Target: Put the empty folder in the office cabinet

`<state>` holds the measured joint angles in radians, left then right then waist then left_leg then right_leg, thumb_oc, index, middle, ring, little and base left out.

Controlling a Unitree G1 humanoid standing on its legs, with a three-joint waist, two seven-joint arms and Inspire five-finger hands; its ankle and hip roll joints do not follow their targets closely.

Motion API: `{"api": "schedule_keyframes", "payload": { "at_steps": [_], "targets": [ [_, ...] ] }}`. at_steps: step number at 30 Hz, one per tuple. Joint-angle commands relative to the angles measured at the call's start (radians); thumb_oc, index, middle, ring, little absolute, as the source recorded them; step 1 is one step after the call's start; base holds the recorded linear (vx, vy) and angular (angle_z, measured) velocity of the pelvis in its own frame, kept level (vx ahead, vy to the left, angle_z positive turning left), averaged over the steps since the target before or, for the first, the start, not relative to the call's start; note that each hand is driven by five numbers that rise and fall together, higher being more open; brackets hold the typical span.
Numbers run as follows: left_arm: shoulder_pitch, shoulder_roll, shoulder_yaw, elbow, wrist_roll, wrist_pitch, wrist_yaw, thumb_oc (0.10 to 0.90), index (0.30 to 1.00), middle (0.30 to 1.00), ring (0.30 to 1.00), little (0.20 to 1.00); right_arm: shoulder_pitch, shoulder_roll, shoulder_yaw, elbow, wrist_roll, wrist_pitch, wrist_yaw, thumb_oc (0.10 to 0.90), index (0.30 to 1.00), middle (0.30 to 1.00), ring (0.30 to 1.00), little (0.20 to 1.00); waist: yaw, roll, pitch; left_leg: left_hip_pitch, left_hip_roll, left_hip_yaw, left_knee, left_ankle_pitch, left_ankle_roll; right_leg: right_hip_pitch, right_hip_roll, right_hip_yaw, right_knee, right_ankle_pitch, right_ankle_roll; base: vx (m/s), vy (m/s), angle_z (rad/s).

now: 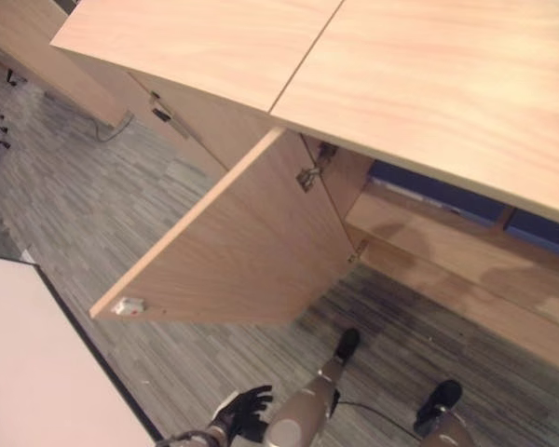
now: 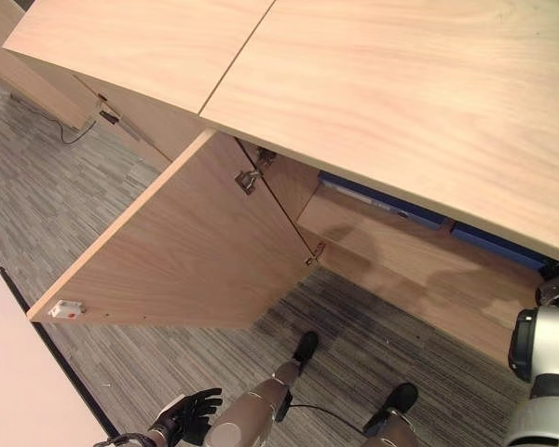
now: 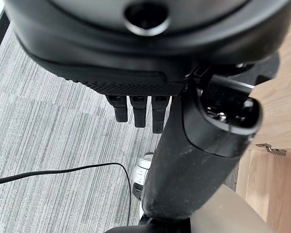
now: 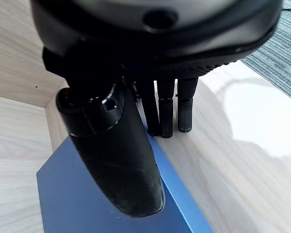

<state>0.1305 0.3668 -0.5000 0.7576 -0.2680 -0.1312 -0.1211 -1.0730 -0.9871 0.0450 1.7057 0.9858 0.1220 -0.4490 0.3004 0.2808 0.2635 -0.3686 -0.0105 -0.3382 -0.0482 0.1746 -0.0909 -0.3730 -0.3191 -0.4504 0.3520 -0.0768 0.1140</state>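
Nearest, at the lower edge above the striped carpet (image 1: 121,214): left hand (image 1: 247,413), fingers (image 3: 139,110) hanging straight and relaxed, holding nothing. Beyond it, wooden cabinet door (image 1: 242,242) swung wide open under the cabinet top (image 2: 373,84). Farther in, on the cabinet shelf (image 4: 242,160): blue folder (image 4: 92,199) lying flat, right hand (image 4: 160,109) just above it, thumb (image 4: 119,155) across its cover, fingers straight, not curled round it.
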Motion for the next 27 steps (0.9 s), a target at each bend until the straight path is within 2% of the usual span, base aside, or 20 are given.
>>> {"api": "schedule_keyframes", "payload": {
  "at_steps": [1,9,12,13,14,18,19,20,24,25,26,27],
  "targets": [
    [-0.034,0.045,-0.057,0.020,-0.006,-0.018,0.001,0.800,0.900,0.900,0.900,0.900,-0.253,-0.089,0.089,-0.321,0.002,-0.216,0.196,0.800,0.900,0.900,0.900,0.900,0.120,-0.072,-0.046,0.073,0.034,0.013,-0.039,-0.083,-0.052,0.107,-0.043,0.013,0.054,-0.097,0.062,0.04,0.022,0.01],
    [-0.026,0.052,-0.050,-0.001,-0.015,-0.019,-0.009,0.800,0.900,0.900,0.900,0.900,-0.205,-0.073,0.081,-0.309,0.009,-0.215,0.216,0.800,0.900,0.900,0.900,0.900,0.116,-0.074,-0.050,0.089,0.036,0.031,-0.039,-0.093,-0.047,0.105,-0.038,0.041,0.037,-0.082,0.064,0.00,0.002,0.00],
    [-0.039,0.039,-0.038,-0.002,-0.031,-0.018,-0.007,0.800,0.900,0.900,0.900,0.900,-0.129,0.002,0.055,-0.390,0.035,-0.248,0.229,0.800,0.900,0.900,0.900,0.900,0.097,-0.082,-0.045,0.097,0.045,0.046,-0.039,-0.093,-0.047,0.112,-0.024,0.059,0.016,-0.064,0.067,-0.02,0.016,-0.03],
    [-0.058,0.016,-0.032,0.003,-0.035,-0.014,-0.002,0.800,0.900,0.900,0.900,0.900,-0.078,0.077,0.053,-0.456,0.045,-0.274,0.246,0.800,0.900,0.900,0.900,0.900,0.079,-0.085,-0.040,0.098,0.052,0.053,-0.039,-0.088,-0.047,0.113,-0.015,0.066,0.002,-0.050,0.066,-0.11,0.070,-0.09],
    [-0.051,0.019,-0.022,0.010,-0.033,-0.015,0.000,0.800,0.900,0.900,0.900,0.900,-0.041,0.102,0.032,-0.492,0.040,-0.283,0.230,0.800,0.900,0.900,0.900,0.900,0.078,-0.088,-0.037,0.100,0.053,0.055,-0.039,-0.073,-0.045,0.113,-0.014,0.060,-0.007,-0.023,0.060,-0.09,0.056,-0.08],
    [-0.098,-0.055,0.041,0.098,-0.031,0.000,0.027,0.800,0.900,0.900,0.900,0.900,0.237,0.335,-0.021,-0.875,-0.015,-0.366,0.237,0.800,0.900,0.900,0.900,0.900,0.000,-0.128,-0.034,0.137,0.078,0.089,-0.039,-0.083,-0.050,0.148,0.017,0.088,-0.056,-0.002,0.057,0.03,0.020,-0.33],
    [-0.119,-0.087,0.074,0.160,-0.015,0.001,0.039,0.800,0.900,0.900,0.900,0.900,0.416,0.439,-0.038,-1.061,-0.065,-0.387,0.261,0.800,0.900,0.900,0.900,0.900,-0.039,-0.147,-0.044,0.167,0.089,0.104,-0.039,-0.089,-0.052,0.178,0.028,0.094,-0.080,0.009,0.057,0.08,0.011,-0.31],
    [-0.118,-0.086,0.074,0.160,-0.015,0.000,0.039,0.800,0.900,0.900,0.900,0.900,0.417,0.440,-0.039,-1.063,-0.065,-0.386,0.260,0.800,0.900,0.900,0.900,0.900,-0.039,-0.147,-0.044,0.167,0.090,0.104,-0.039,-0.089,-0.052,0.179,0.028,0.094,-0.081,0.009,0.057,0.07,0.008,-0.37],
    [-0.151,-0.131,0.149,0.261,0.011,0.002,0.052,0.800,0.900,0.900,0.900,0.900,0.686,0.558,-0.021,-1.285,-0.149,-0.387,0.342,0.800,0.900,0.900,0.900,0.900,-0.125,-0.186,-0.072,0.229,0.107,0.148,-0.039,-0.104,-0.061,0.237,0.048,0.113,-0.149,0.038,0.056,0.08,0.005,-0.20],
    [-0.169,-0.148,0.178,0.302,0.007,0.004,0.057,0.800,0.900,0.900,0.900,0.900,0.754,0.590,0.009,-1.327,-0.172,-0.373,0.370,0.800,0.900,0.900,0.900,0.900,-0.168,-0.205,-0.094,0.250,0.114,0.173,-0.039,-0.105,-0.065,0.257,0.059,0.130,-0.189,0.060,0.058,0.08,-0.006,-0.08],
    [-0.168,-0.148,0.179,0.304,0.007,0.002,0.057,0.800,0.900,0.900,0.900,0.900,0.756,0.591,0.010,-1.329,-0.173,-0.372,0.369,0.800,0.900,0.900,0.900,0.900,-0.168,-0.205,-0.092,0.253,0.115,0.174,-0.039,-0.106,-0.065,0.262,0.061,0.131,-0.194,0.062,0.058,0.06,0.002,-0.16],
    [-0.174,-0.159,0.194,0.315,-0.004,0.004,0.057,0.800,0.900,0.900,0.900,0.900,0.786,0.600,0.028,-1.363,-0.192,-0.365,0.384,0.800,0.900,0.900,0.900,0.900,-0.187,-0.214,-0.102,0.267,0.118,0.189,-0.039,-0.111,-0.068,0.273,0.065,0.142,-0.214,0.070,0.059,0.04,0.008,-0.27]
  ]
}}
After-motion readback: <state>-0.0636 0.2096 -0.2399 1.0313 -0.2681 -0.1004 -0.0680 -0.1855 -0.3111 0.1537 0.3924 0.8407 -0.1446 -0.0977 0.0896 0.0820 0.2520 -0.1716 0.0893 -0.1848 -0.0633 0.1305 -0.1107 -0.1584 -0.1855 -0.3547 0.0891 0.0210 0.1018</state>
